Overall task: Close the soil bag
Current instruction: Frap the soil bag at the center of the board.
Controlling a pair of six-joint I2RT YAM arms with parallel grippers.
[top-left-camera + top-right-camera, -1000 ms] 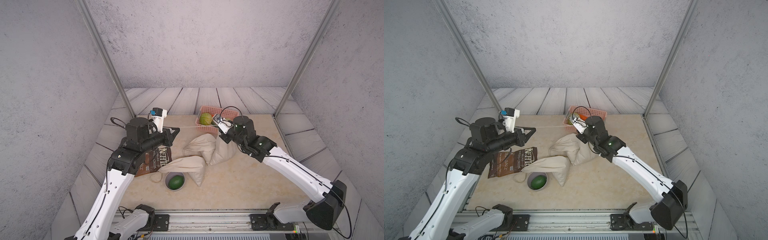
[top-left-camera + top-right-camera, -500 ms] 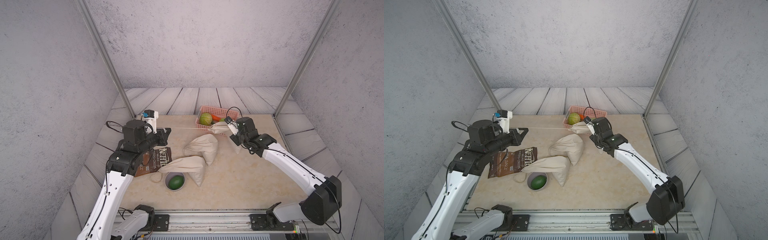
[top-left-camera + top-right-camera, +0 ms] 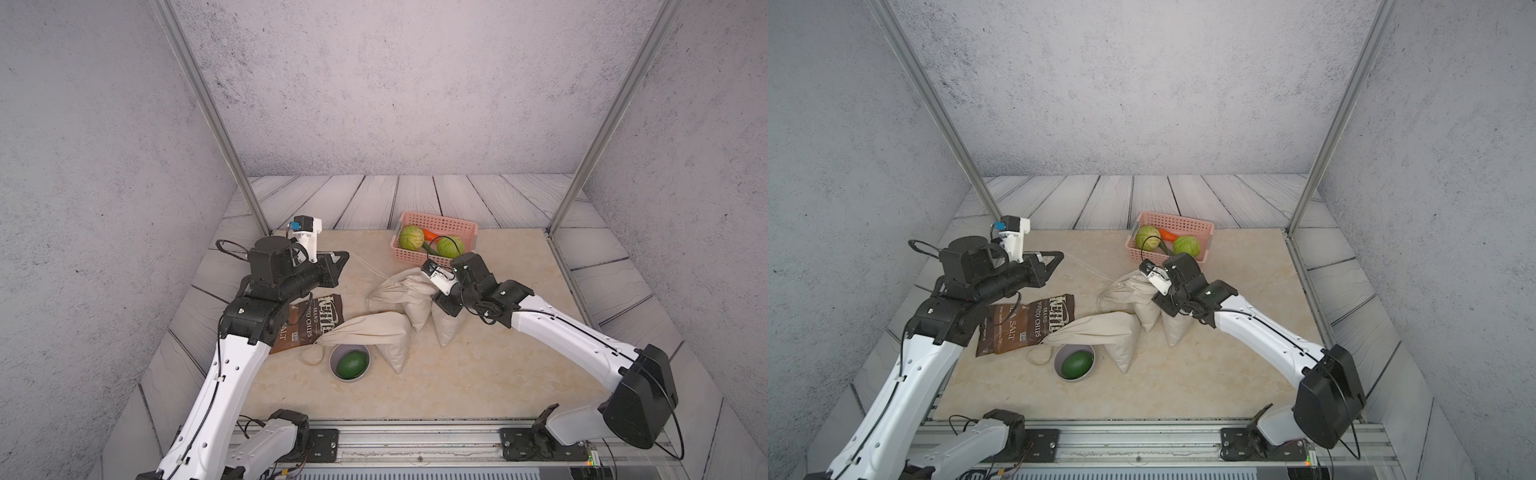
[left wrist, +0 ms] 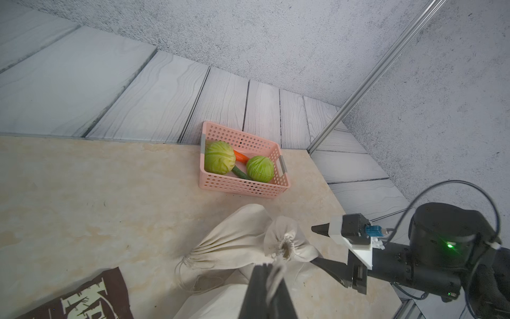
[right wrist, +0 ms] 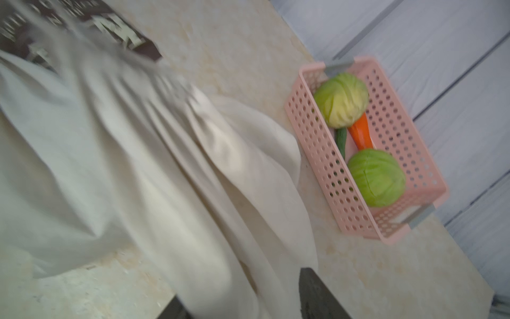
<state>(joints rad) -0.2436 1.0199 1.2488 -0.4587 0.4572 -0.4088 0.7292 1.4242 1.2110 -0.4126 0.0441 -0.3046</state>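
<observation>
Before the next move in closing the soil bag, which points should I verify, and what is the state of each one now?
1. Left pincer shut on the drawstring: ok.
2. Soil bag mouth gathered tight: ok, seen in the left wrist view.
3. Right pincer open, beside the mouth and not gripping it: ok.
4. Drawstring fully taut: cannot tell.
5. Pink basket apart from the bag: ok.
</observation>
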